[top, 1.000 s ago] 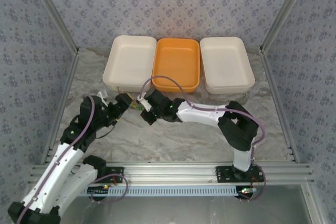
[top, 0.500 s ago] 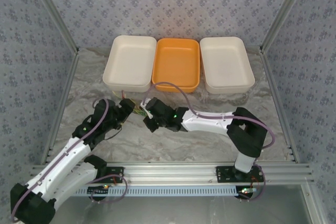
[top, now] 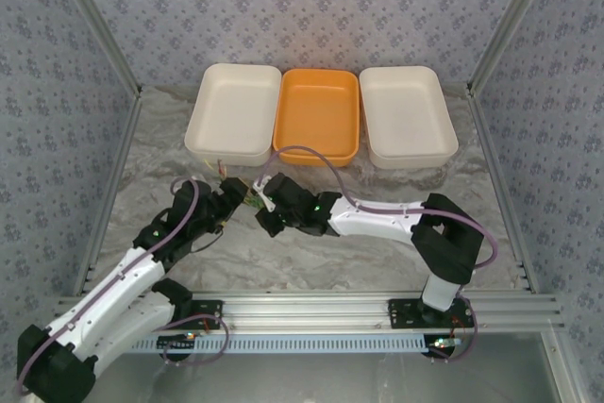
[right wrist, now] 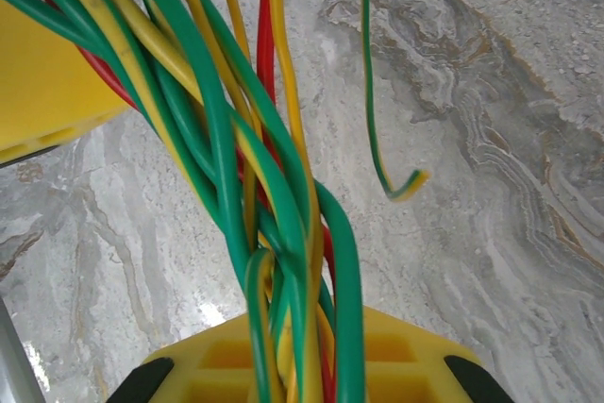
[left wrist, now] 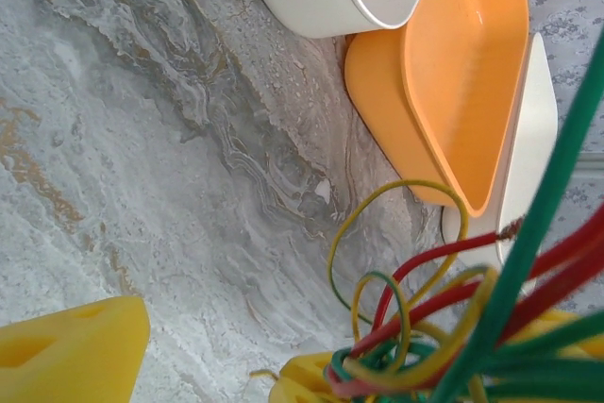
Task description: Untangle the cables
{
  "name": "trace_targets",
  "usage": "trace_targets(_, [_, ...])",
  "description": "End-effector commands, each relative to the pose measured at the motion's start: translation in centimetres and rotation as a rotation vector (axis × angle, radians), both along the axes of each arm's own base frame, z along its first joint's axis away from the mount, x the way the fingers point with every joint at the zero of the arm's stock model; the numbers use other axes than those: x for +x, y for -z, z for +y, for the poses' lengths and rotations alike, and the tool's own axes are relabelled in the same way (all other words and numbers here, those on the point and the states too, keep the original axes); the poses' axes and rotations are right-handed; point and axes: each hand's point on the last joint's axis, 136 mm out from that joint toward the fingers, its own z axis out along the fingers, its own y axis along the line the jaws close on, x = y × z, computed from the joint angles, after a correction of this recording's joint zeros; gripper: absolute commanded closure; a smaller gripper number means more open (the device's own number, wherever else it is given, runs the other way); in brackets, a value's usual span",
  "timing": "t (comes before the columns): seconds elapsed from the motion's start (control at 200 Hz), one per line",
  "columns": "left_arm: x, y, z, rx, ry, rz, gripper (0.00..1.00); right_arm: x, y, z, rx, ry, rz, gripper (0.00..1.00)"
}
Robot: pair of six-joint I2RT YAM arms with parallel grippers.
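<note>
The cables (top: pixel 247 197) are a bunched tangle of thin green, yellow-green and red wires held just above the marble table, between the two grippers. My right gripper (top: pixel 266 203) is shut on the bundle; in the right wrist view the twisted strands (right wrist: pixel 283 195) run down into its yellow jaws (right wrist: pixel 302 365). One loose yellow-green end (right wrist: pixel 401 186) hangs free. My left gripper (top: pixel 231 198) stands open right beside the tangle. In the left wrist view its yellow fingers (left wrist: pixel 71 351) are wide apart, and the loops (left wrist: pixel 425 309) crowd over the right-hand one.
Three trays stand in a row at the back: white (top: pixel 233 112), orange (top: pixel 317 115) and white (top: pixel 408 115). The orange tray's edge (left wrist: pixel 462 73) lies close beyond the cables. Bare marble table (top: pixel 311 257) extends in front of the grippers.
Both grippers have drifted a little toward the near edge with the tangle between them. The left arm has lowered and reached further right, and the right arm's elbow has shifted right.
</note>
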Motion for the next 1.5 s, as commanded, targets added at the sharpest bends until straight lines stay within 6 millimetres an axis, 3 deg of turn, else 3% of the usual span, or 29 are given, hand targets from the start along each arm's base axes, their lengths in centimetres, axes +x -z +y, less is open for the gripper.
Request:
trace_targets(0.0, [0.9,-0.2,-0.6,-0.014,-0.001,-0.016,0.15,-0.9,-1.7,1.6,0.062,-0.033,0.014,1.0])
trace_targets(0.07, [1.7,-0.4,-0.7,0.002,0.002,-0.037,0.29,-1.5,-2.2,1.6,0.08,-0.045,0.023,1.0])
trace_targets(0.285, [3.1,-2.2,-0.3,0.006,0.011,-0.135,1.0,-3.2,-4.5,0.8,0.222,-0.109,0.125,1.0])
trace_targets(0.445, [3.5,-6.2,-1.5,0.002,0.148,-0.312,1.0,-5.7,-7.0,0.1,0.374,-0.249,0.28,1.0])
trace_targets(0.635, [2.6,-10.9,-5.1,-0.01,0.465,-0.561,1.0,-8.6,-9.8,-0.8,0.545,-0.439,0.483,1.0])
trace_targets(0.829, [1.3,-14.4,-7.1,0.015,0.656,-0.739,1.0,-11.3,-11.6,-1.1,0.595,-0.604,0.615,1.0])
trace_targets(0.944, [0.9,-15.6,-7.4,0.021,0.694,-0.813,1.0,-11.2,-11.8,-1.4,0.608,-0.634,0.654,1.0])
trace_targets(1.049, [1.1,-15.6,-7.3,0.033,0.685,-0.822,1.0,-10.2,-11.8,-1.9,0.599,-0.602,0.652,0.99])
trace_targets(1.159, [2.2,-14.5,-6.3,0.048,0.593,-0.753,1.0,-7.5,-9.8,-2.8,0.48,-0.427,0.575,0.56])
trace_targets(1.194, [2.7,-14.0,-5.8,0.053,0.545,-0.71,1.0,-6.4,-9.1,-3.3,0.428,-0.352,0.514,0.48])
trace_targets(1.309, [4.0,-11.5,-3.4,0.068,0.358,-0.544,1.0,-3.9,-8.8,-6.2,0.319,-0.129,0.259,0.34])
trace_targets(1.394, [4.3,-9.7,-1.9,0.078,0.249,-0.434,1.0,-3.2,-9.1,-8.4,0.241,-0.003,0.048,0.27])
trace_targets(1.494, [4.2,-8.1,-1.2,0.104,0.175,-0.337,1.0,-3.6,-9.6,-9.3,0.164,0.08,-0.184,0.25])
